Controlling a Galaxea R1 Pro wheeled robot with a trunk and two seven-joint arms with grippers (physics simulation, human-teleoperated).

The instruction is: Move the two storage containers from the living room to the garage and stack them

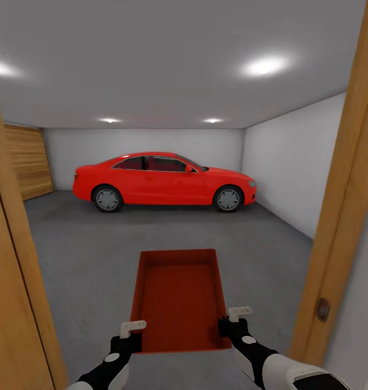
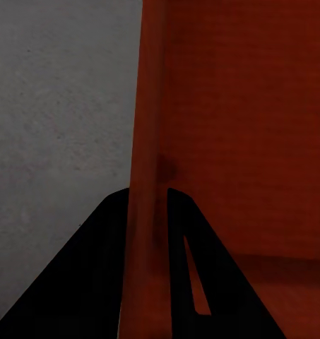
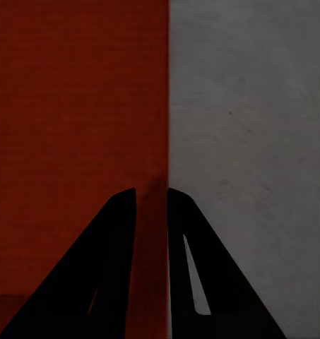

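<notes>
From my head: I'm in a wooden doorway (image 1: 343, 179), the storage container (image 1: 178, 298) held out over the garage's grey floor (image 1: 86, 254), a red car (image 1: 162, 181) parked beyond. My left gripper (image 1: 131, 331) and right gripper (image 1: 234, 319) pinch its near corners.

Left wrist: fingers (image 2: 96, 268) clamped across the container wall (image 2: 149, 141).

Right wrist: same, fingers (image 3: 202, 261) closed on the wall (image 3: 154, 233).

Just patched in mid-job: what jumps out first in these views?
The red car parked side-on across the far end of the garage, on the grey floor. Nearer, an open red-orange storage container is carried through the wooden doorway, the left hand and right hand each pinching a side wall.
</notes>
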